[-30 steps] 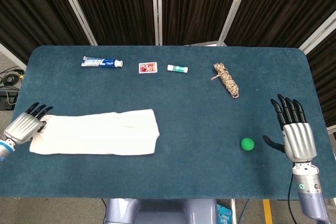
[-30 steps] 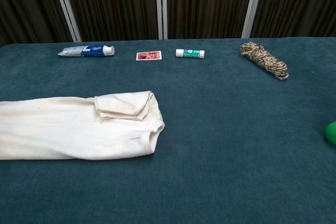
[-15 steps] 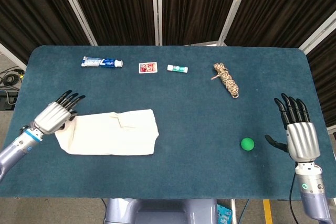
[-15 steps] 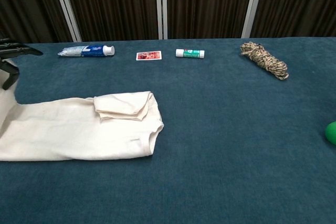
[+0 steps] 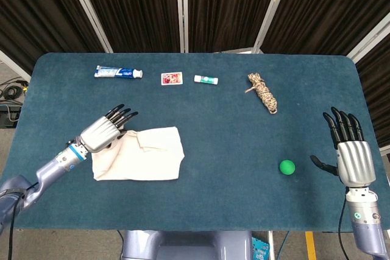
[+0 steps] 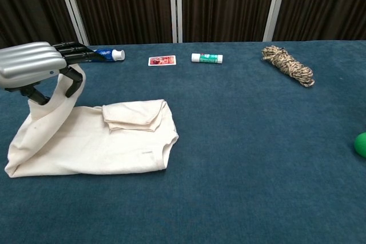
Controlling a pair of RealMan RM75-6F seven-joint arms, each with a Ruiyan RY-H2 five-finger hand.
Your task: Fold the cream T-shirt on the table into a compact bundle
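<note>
The cream T-shirt [image 6: 108, 138] lies on the left part of the table [image 5: 231, 144], whose top is a dark teal, felt-like cloth with rounded corners. The shirt is soft, matte fabric folded into a long, flat band, with a sleeve doubled back on top near its right end, where a curved hem shows. Its left end is lifted off the table in a slack, rising fold, pinched by the left hand [image 6: 34, 67] between the thumb and the dark fingers [image 5: 120, 114], which point to the right and somewhat ahead above the cloth; the back of this hand is ribbed, silvery metal. The right hand [image 5: 350, 153] hovers at the far right edge of the table with its black fingers stretched and slightly apart, holding nothing; it shows only in the head view. Just left of it sits a small, smooth green ball [image 5: 287, 167]. Along the far side lie a blue and white toothpaste tube [image 5: 118, 73], a small red and white card [image 5: 171, 78], a short white and green stick-shaped tube [image 5: 206, 79] and a coiled bundle of speckled, braided rope [image 5: 262, 92].
</note>
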